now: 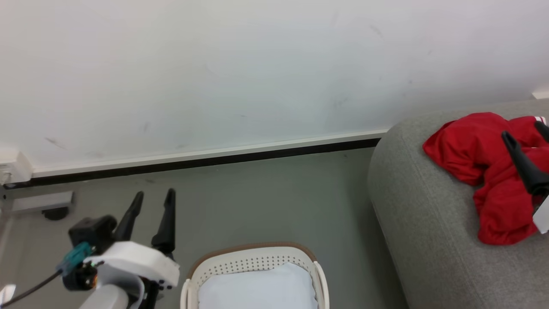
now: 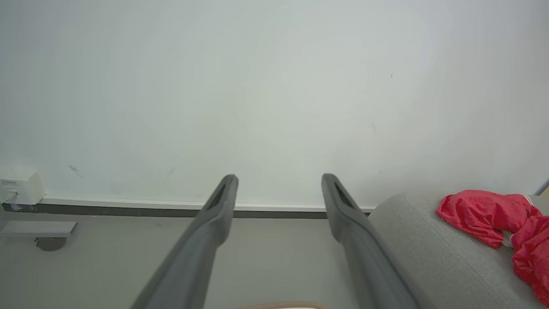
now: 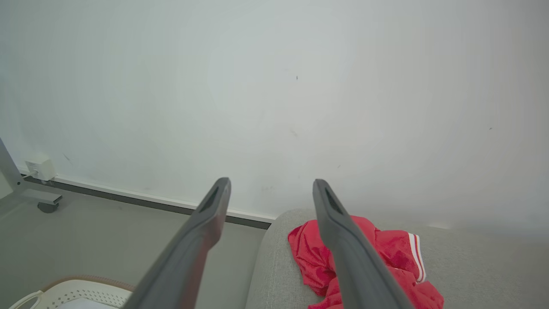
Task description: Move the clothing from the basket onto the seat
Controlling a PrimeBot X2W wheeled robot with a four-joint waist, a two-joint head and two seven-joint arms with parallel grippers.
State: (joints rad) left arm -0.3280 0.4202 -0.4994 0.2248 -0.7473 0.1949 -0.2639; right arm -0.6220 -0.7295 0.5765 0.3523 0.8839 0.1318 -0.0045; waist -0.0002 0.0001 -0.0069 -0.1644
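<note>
Right of the basket [image 1: 253,261], the clothing [image 1: 480,167] lay on the seat [image 1: 420,240], so placing looked done. Also right of the basket, the right gripper [image 1: 522,130] hovered, spread wide and empty. Left of the basket, the left gripper [image 1: 154,193] pointed forward, likewise wide and empty. Next, I judged, came checking the basket's hidden part.

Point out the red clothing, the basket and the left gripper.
the clothing [image 1: 469,148]: head view, middle of the red heap.
the basket [image 1: 253,262]: head view, perforated white back wall.
the left gripper [image 1: 154,192]: head view, midway between its open fingertips.
</note>
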